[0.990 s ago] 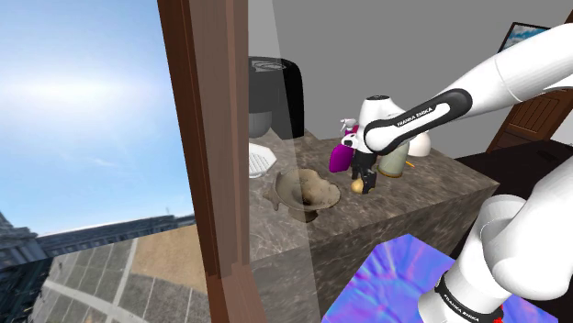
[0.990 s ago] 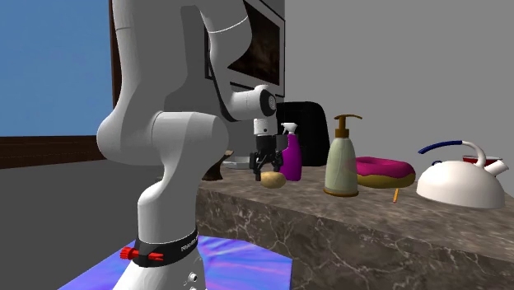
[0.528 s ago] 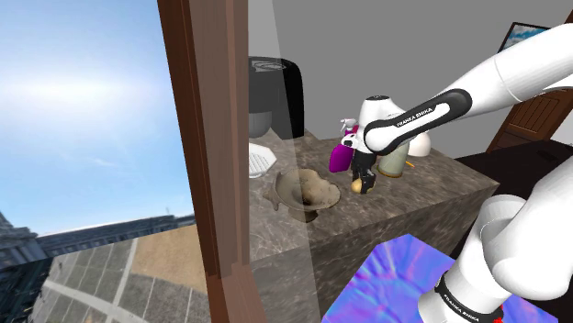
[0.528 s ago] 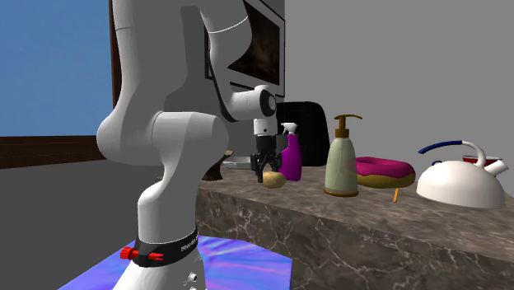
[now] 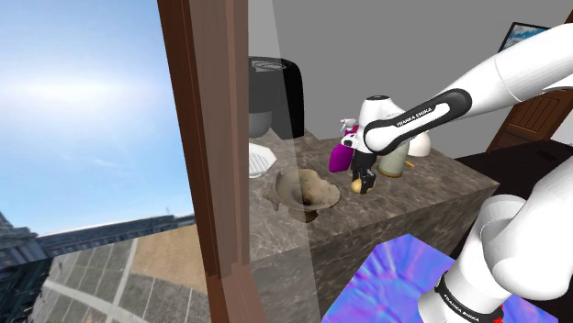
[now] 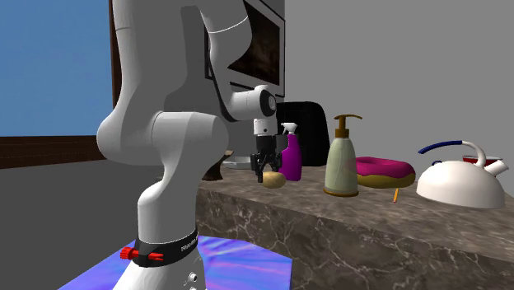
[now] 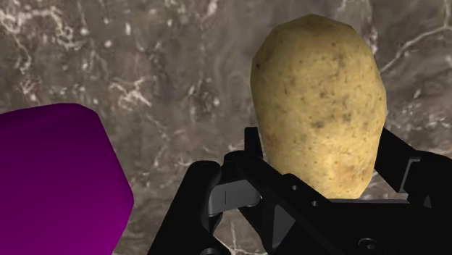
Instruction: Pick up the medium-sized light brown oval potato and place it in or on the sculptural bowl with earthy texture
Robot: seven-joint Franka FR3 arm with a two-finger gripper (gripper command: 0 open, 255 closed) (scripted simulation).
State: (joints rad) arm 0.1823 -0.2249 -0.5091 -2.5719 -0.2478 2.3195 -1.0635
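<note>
Low over the counter (image 7: 145,65), my pincer (image 7: 324,145) clasps the potato (image 7: 319,80) across its narrow width (the surest hold, I judge), ready to lift toward the bowl (image 5: 303,191).

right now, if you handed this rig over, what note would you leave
Gripper: shut on the potato, one finger on each side.
Potato: low on the marble counter, beside the purple spray bottle; not visibly lifted.
Bowl: brown, on the same counter, toward the shoulder view's left of the potato.
Done: reach and grasp.
Left: lift, carry to the bowl, release.
</note>
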